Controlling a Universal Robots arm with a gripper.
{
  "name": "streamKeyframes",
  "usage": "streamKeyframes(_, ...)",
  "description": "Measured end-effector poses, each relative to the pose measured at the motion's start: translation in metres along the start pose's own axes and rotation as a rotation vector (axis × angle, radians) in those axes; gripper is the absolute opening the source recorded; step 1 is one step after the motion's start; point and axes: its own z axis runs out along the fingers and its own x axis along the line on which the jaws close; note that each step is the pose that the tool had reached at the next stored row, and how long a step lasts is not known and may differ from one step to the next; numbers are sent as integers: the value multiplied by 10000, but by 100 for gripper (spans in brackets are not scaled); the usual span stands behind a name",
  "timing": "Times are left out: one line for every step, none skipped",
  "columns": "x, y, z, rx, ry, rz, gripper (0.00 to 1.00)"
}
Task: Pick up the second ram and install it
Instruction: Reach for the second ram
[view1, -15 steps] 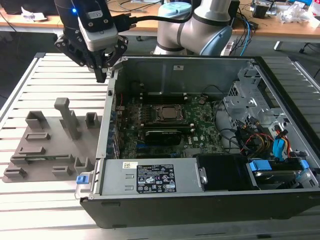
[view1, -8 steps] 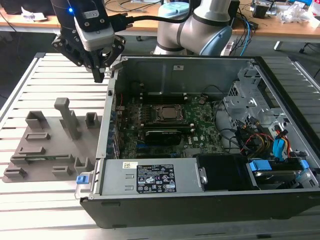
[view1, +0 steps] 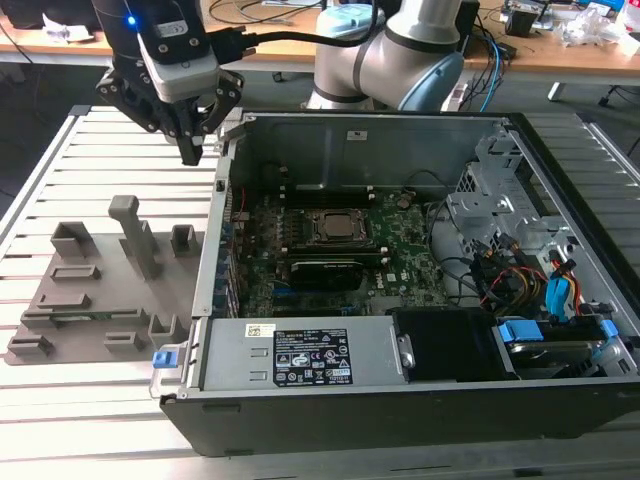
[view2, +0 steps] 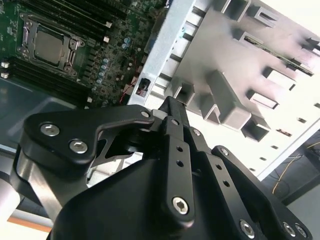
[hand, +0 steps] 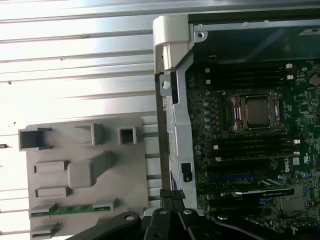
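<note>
The second ram (hand: 67, 209) stands on its long edge in a slot of the grey holder tray (view1: 120, 312). It sits in the part of the tray farther from the open computer case (view1: 350, 135), with one end pointing toward the case. Only its green edge shows between two low grey clips, and nothing touches it.

The tray rests on the slatted metal worktop (view1: 60, 165), just beside the case's side wall. Several empty pockets and one tall upright post rise from the tray.

The gripper (view1: 190, 152) hangs in the air outside that same wall of the case, near its far corner. It is above the strip of worktop beyond the tray and well apart from the ram. Its black fingers (view2: 172, 112) seem to be pressed together with nothing between them, though in both wrist views the gripper body covers much of them.

Inside the case, the motherboard (view1: 400, 245) lies flat with the processor socket (view1: 333, 227) near its middle. Dark memory slots (hand: 250, 150) run alongside the socket. A grey power supply (view1: 300, 355) with a label fills the edge of the case nearest the exterior camera.
</note>
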Motion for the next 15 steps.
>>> streamKeyframes(16,-2,-1,1,0,0,11)
streamKeyframes(28,-2,-1,1,0,-1,11)
streamKeyframes(59,-5,-2,1,1,-1,11)
streamKeyframes(76,-5,-2,1,0,-1,11)
streamKeyframes(86,-6,-2,0,1,-1,11)
streamKeyframes(92,-6,-3,1,1,0,11)
streamKeyframes(102,-7,-2,0,0,0,11)
streamKeyframes(109,-8,-3,0,0,-1,11)
streamKeyframes(116,-8,-2,0,0,-1,11)
streamKeyframes(130,-9,-3,0,0,-1,11)
streamKeyframes(143,-10,-3,0,0,-1,11)
streamKeyframes(183,-13,-4,1,0,0,11)
streamKeyframes(208,-15,-5,1,1,0,11)
streamKeyframes(229,-17,-5,0,0,-1,11)
streamKeyframes(247,-18,-6,1,1,-1,11)
